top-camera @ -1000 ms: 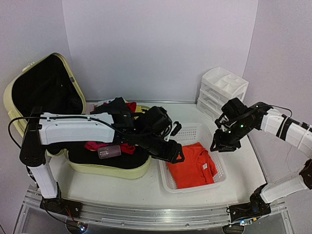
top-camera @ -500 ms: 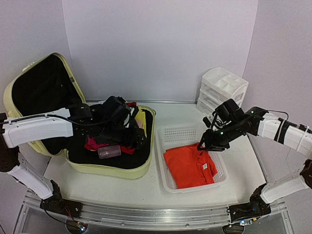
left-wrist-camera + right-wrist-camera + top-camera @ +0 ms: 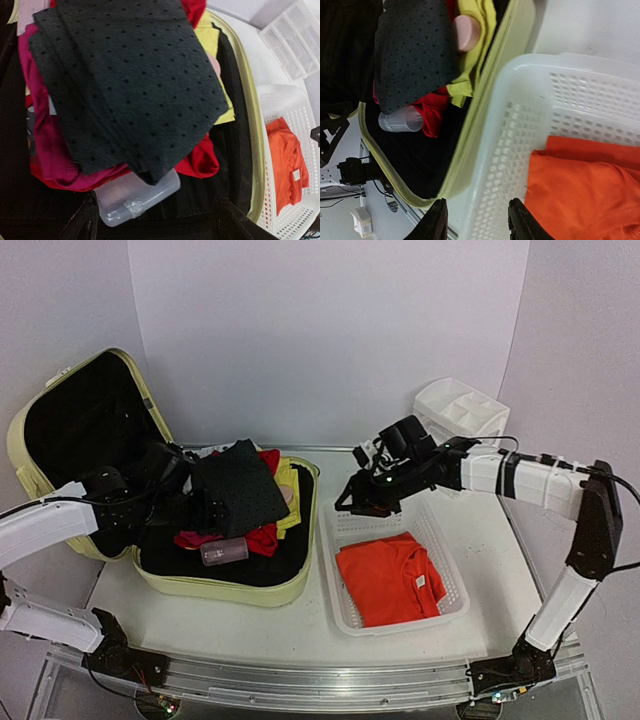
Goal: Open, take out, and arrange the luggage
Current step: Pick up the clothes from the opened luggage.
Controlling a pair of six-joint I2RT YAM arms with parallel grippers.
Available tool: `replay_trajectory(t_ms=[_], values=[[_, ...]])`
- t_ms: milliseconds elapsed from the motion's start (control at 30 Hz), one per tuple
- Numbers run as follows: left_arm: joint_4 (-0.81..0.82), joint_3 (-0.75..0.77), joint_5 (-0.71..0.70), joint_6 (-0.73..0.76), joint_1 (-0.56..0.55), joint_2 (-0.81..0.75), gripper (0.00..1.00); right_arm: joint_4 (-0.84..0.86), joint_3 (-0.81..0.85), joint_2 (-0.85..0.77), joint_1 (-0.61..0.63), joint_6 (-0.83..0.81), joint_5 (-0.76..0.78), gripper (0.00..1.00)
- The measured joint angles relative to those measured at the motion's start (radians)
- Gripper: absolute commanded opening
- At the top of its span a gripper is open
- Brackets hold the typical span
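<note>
Both arms have swung leftward over the past second. The left arm (image 3: 50, 522) has pulled back from above the white mesh basket (image 3: 330, 575) to above the luggage (image 3: 225, 590). The right arm (image 3: 520, 475) has crossed from the basket's right side to its far left corner.

From above, the luggage lies open at the left of the table (image 3: 220, 632), its black-lined lid (image 3: 90, 420) standing up at the back left. A dotted dark cloth (image 3: 240, 490) tops the pile in the lower half, over a red garment (image 3: 262, 538) and a yellow garment (image 3: 289, 495). A clear bottle (image 3: 224, 551) lies at the pile's near edge. The basket sits just beside the luggage and holds an orange shirt (image 3: 385, 580). A white drawer organizer (image 3: 462, 410) stands at the back right.

The left wrist camera shows the left gripper (image 3: 155, 200) with its fingers spread and nothing between them, over the black lining near the clear bottle.

The right wrist camera shows the right gripper (image 3: 479, 201) likewise parted and empty, above the basket's corner next to the luggage rim. A pink round object (image 3: 467, 32) lies between the dotted cloth and the yellow garment.
</note>
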Motion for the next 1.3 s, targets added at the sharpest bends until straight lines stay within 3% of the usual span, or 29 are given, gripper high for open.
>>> replay_trajectory(t_ms=[200,433,900,1300], values=[[0.001,-0.048,0.09,-0.019,0.158,-0.029,0.64,0.084,0.208,0.227,0.06,0.066,-0.018,0.47],[0.001,-0.082,0.219,-0.015,0.308,-0.013,0.63,0.116,0.389,0.412,0.087,0.117,-0.013,0.46],[0.055,-0.074,0.351,0.045,0.383,0.134,0.63,0.087,0.658,0.671,0.089,0.142,0.005,0.43],[0.089,-0.036,0.407,0.063,0.4,0.211,0.66,0.063,0.72,0.715,0.091,0.137,-0.003,0.24]])
